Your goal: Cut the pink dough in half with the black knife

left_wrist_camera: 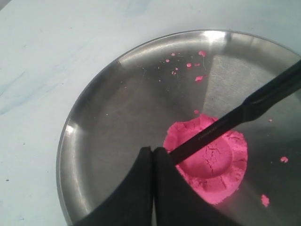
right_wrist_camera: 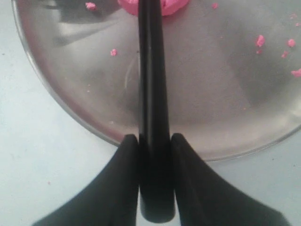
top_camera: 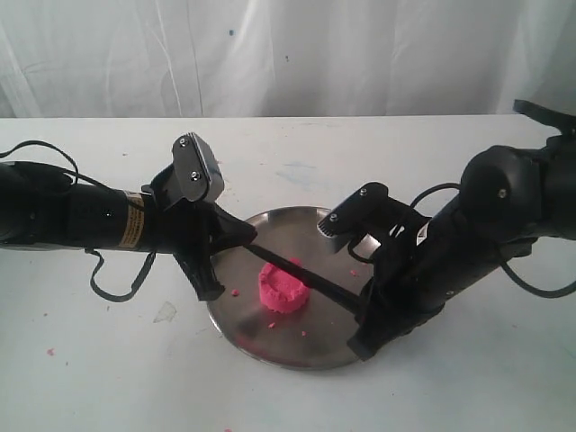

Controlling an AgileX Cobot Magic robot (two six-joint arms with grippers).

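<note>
Hidden and cropped parts

The black knife (left_wrist_camera: 221,129) tip vanishes behind the left gripper (left_wrist_camera: 153,162) fingers; the pink dough (right_wrist_camera: 153,5) is cropped by the right wrist view's edge.

Dough (top_camera: 284,288) on plate (top_camera: 270,346) centre, knife (top_camera: 310,279) across its top.

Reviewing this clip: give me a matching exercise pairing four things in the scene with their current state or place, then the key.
Things:
1. pink dough
2. black knife
3. left hand
4. steel plate

States:
A. shut at the blade's tip
B. bears pink crumbs
C. blade lies across its top
D. handle clamped in the right hand

Pairs: 1-C, 2-D, 3-A, 4-B
</note>
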